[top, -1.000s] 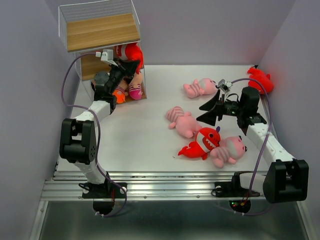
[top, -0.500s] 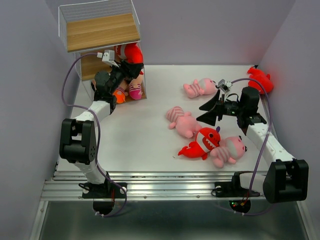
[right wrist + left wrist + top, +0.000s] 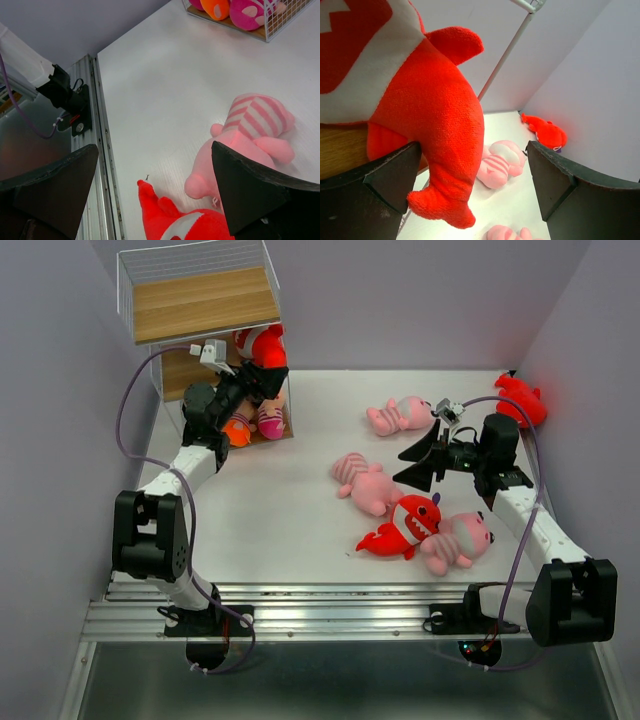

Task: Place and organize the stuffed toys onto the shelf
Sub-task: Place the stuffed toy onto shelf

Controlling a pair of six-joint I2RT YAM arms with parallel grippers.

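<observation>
Shelf (image 3: 205, 302) part-filled; five stuffed toys (image 3: 365, 483) wait on your worktop (image 3: 290, 510)
Your left gripper (image 3: 472, 170) gapes around a red shark (image 3: 430, 115) at the middle tier; your right gripper (image 3: 155, 165) hangs open, empty.

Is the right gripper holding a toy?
No, the right gripper is open with nothing between its fingers; the pink striped animal lies loose on the table.

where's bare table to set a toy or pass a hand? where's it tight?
Widest bare table: between the shelf and the middle pink striped animal, down to the near edge. Shelf's top board is bare too. Tight: front right, red shark and another pink animal touching, near the right pincer; also the shelf's lower tiers, left pincer there.
</observation>
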